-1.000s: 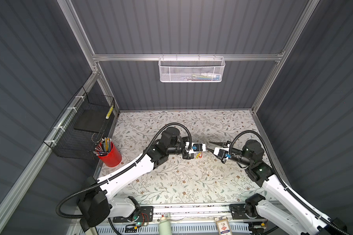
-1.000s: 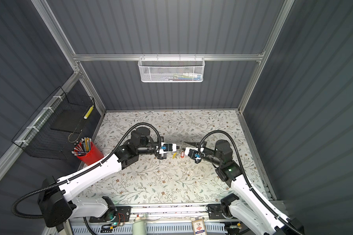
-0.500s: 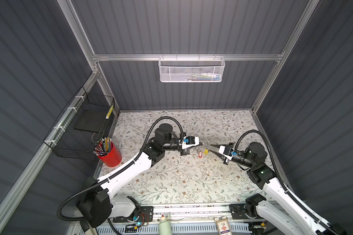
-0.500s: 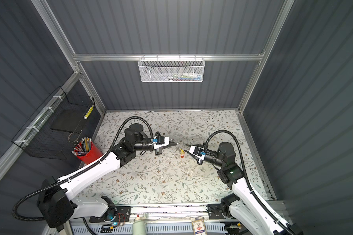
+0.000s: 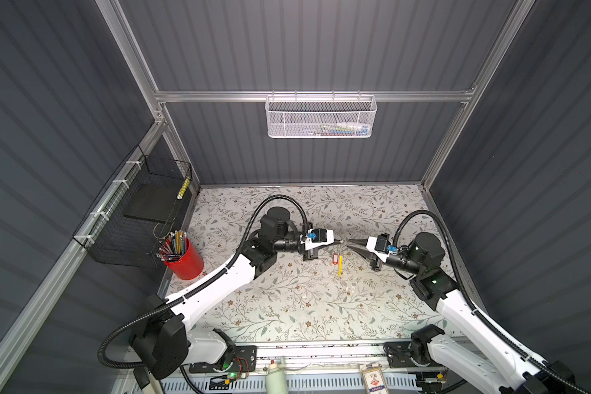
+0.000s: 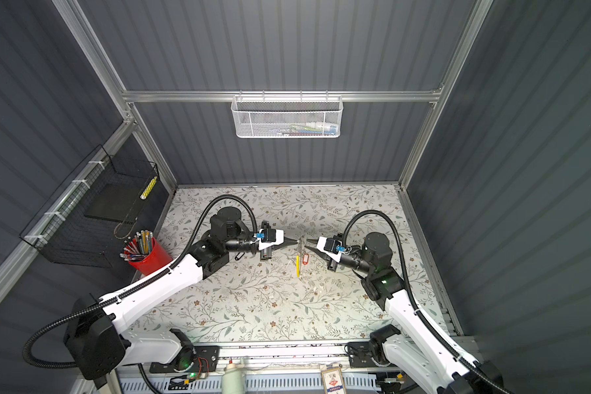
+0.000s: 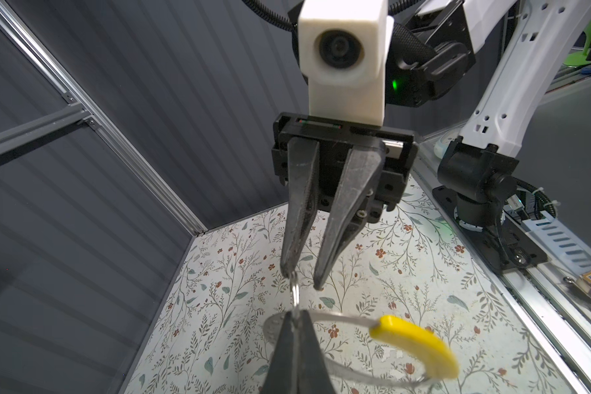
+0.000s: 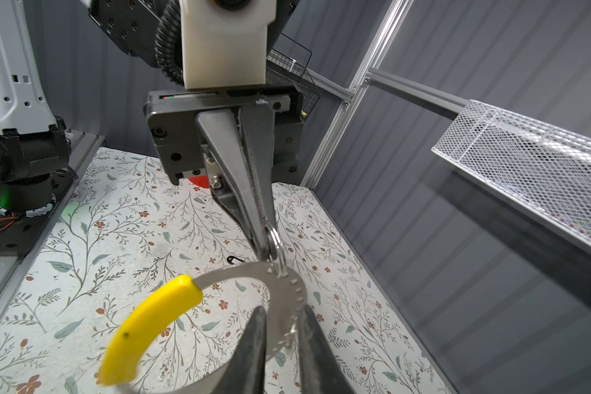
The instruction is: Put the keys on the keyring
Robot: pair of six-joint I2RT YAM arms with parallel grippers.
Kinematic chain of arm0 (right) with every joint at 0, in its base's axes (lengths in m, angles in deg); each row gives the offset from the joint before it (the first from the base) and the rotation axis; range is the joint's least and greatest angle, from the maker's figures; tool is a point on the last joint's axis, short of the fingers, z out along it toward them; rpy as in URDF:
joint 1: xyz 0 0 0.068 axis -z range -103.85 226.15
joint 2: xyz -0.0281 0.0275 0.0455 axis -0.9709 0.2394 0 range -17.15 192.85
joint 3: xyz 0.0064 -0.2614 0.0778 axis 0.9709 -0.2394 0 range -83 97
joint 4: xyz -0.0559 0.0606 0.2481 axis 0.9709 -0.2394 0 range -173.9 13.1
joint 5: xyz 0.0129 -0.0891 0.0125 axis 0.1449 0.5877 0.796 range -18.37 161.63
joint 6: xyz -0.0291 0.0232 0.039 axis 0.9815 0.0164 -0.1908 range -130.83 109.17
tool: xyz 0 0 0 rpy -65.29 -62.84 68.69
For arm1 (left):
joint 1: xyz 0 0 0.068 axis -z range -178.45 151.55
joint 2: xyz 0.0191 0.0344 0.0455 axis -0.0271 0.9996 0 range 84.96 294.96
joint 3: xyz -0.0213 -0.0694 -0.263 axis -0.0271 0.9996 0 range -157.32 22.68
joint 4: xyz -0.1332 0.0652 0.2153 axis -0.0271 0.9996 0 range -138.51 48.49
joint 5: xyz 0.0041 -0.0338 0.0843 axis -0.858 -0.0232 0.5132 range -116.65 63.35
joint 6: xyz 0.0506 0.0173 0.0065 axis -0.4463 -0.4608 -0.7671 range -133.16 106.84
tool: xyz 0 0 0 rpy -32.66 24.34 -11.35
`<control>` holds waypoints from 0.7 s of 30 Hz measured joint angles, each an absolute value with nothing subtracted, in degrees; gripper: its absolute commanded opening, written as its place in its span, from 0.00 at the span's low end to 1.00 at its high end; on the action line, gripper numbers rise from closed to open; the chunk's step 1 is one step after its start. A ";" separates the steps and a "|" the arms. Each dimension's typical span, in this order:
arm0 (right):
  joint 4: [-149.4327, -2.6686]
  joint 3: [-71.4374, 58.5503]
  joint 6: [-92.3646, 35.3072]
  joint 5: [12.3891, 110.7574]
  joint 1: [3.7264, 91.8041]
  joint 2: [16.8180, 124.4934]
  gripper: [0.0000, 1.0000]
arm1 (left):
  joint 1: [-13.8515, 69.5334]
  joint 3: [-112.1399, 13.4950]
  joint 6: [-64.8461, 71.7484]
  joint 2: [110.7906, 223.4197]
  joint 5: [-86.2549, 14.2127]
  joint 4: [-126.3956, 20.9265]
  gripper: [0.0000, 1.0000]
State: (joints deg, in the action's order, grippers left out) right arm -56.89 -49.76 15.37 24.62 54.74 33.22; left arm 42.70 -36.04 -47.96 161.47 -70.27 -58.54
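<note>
Covering cell floor: floral mat [image 5: 287, 307]; near edge cut off by rail hardware, otherwise bare and open all round keyring [image 8: 297, 293] except where arms reach in.
Left arm [image 5: 219, 283], right arm [image 5: 458, 307]: bases cropped at frame edge; they flank keyring from opposite sides, tips nearly meeting at it.
Black wire basket [image 5: 133, 218] on side wall, white mesh basket [image 5: 321, 117] on back rail: both well apart from keyring; contents hard to make out.
Red cup [image 5: 185, 262] w/ pens: well apart from keyring, left-arm side.
Left gripper [image 8: 265, 246]: jaws pressed together on keyring's split ring. Hoop is held off mat, edge-on in both top views, so only yellow seg. [image 5: 340, 266] reads there.
Right gripper [image 7: 302, 278]: jaws narrowly apart, nothing seen clamped; studded band shows btwn its fingers in right wrist view, contact unclear.
Red tag [image 5: 335, 258]: just beside yellow seg.; key blade too small to make out.
Split ring [image 8: 276, 244]: on keyring, at left gripper's tips.
Black-rimmed oval [image 6: 239, 256]: on mat under left arm, apart from keyring; too small to ID.
</note>
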 measured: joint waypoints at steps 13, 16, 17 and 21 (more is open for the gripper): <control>-53.66 -48.39 10.97 20.51 54.74 36.50 0.17 | 42.70 -36.04 -47.96 161.47 -70.90 -58.95 0.00; -53.26 -48.15 10.19 19.99 54.67 37.22 0.15 | 42.72 -36.04 -47.94 161.47 -71.29 -58.97 0.00; -53.11 -48.06 10.10 19.88 54.67 37.49 0.15 | 42.70 -36.04 -47.85 161.47 -71.34 -59.04 0.00; -52.89 -47.56 9.51 19.18 54.50 38.43 0.15 | 42.72 -36.04 -47.81 161.47 -71.42 -59.39 0.00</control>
